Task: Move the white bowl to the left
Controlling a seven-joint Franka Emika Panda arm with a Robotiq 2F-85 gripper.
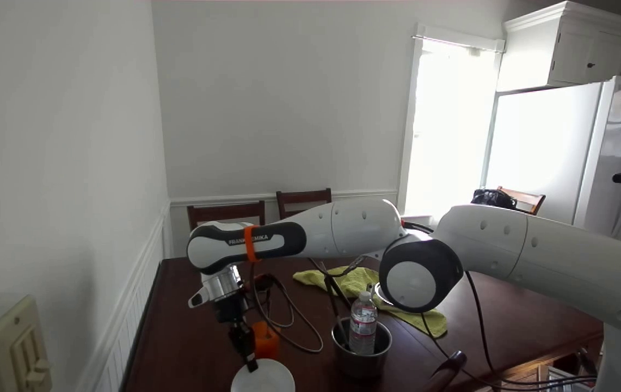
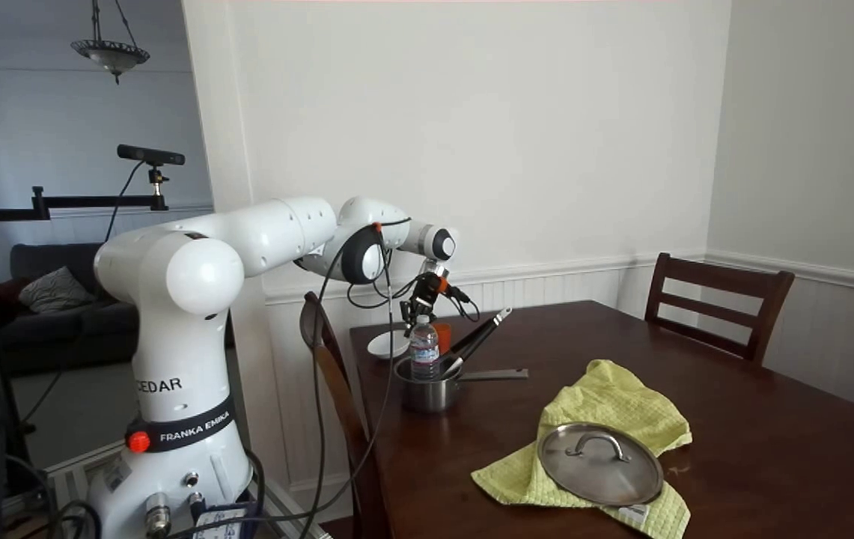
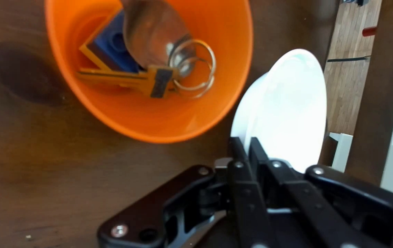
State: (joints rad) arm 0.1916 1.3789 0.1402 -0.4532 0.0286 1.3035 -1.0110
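Beside the pale wall (image 2: pixel 501 135), near the robot-side corner of the dark brown wooden table (image 2: pixel 756 419), with jaws pinched on the rim of the round white bowl (image 1: pixel 266 378), ease leftward, guarding against tilt, clear of the round orange cup (image 3: pixel 141 112).

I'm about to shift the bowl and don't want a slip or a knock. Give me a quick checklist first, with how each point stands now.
1. Grip: ok; the gripper looks shut on the rim of the bowl.
2. Nothing loose inside: ok for the part the wrist view shows.
3. Lifted off the table: cannot tell; no view shows its underside.
4. Gap to the cup: not ok, I judge; they look very close in the wrist view, touching or not.
5. Room to the table's edge: not ok, I judge; the bowl looks close to it.
6. Bottle upright in the pot: ok.
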